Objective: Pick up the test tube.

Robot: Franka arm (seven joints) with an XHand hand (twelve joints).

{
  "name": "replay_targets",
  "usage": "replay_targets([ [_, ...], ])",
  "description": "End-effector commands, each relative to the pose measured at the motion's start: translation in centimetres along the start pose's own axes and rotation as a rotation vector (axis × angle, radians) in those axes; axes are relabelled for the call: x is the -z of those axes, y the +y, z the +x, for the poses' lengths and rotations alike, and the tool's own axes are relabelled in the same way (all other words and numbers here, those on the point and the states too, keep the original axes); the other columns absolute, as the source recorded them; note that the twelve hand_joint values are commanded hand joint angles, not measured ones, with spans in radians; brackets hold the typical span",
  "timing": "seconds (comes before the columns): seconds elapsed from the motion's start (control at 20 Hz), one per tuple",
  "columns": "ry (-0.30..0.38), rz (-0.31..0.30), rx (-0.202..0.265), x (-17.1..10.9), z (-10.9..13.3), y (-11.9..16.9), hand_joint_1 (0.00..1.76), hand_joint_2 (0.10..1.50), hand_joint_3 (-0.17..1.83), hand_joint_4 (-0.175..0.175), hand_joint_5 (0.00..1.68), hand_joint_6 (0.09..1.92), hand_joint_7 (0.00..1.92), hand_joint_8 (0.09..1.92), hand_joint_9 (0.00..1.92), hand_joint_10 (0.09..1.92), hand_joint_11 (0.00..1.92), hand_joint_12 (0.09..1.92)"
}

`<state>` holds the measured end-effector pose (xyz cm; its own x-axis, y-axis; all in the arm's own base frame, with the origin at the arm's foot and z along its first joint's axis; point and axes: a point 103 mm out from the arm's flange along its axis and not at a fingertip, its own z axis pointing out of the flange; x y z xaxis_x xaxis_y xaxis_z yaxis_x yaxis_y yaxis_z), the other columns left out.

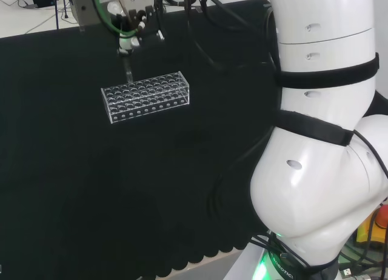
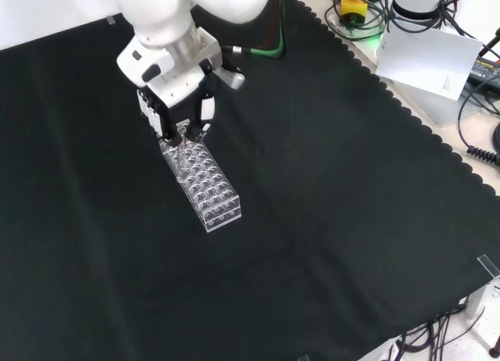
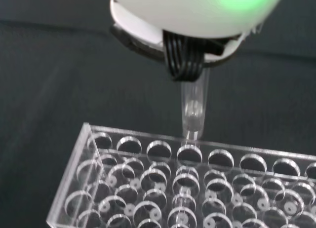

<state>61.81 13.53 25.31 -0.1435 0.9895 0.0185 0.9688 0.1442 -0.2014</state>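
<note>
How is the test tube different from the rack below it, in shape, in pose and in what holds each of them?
The test tube is one slim round cylinder, while the rack is a wide flat block with many rows of holes. The test tube stands upright in the air, its bottom just above a hole in the edge row; the rack lies flat on the black cloth. The hand grips the test tube at its top; nothing grips the rack. Both are clear.

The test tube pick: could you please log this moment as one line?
hand: shut on test tube | tube: upright, bottom tip at rack top | rack: on cloth
</note>
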Motion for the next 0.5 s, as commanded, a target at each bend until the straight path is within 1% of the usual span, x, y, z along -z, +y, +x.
replay_targets([
  [0.05, 0.033, -0.007, 0.003, 2.6, -0.3, -0.7, 1.44, 0.60, 0.66, -0.175, 1.27, 0.49, 1.44, 0.67, 1.56, 0.09, 1.25, 0.85],
  [0.25, 0.052, -0.013, 0.011, 4.2, -0.2, -1.2, 1.44, 0.60, 0.67, -0.175, 1.27, 0.48, 1.44, 0.67, 1.56, 0.09, 1.25, 0.86],
  [0.4, 0.085, -0.007, 0.016, 5.6, -0.3, -1.8, 1.44, 0.59, 0.67, -0.175, 1.27, 0.48, 1.44, 0.67, 1.56, 0.09, 1.25, 0.86],
  [0.5, 0.092, -0.008, 0.022, 6.4, -0.4, -2.4, 1.44, 0.59, 0.67, -0.175, 1.27, 0.48, 1.44, 0.67, 1.56, 0.09, 1.25, 0.86],
])
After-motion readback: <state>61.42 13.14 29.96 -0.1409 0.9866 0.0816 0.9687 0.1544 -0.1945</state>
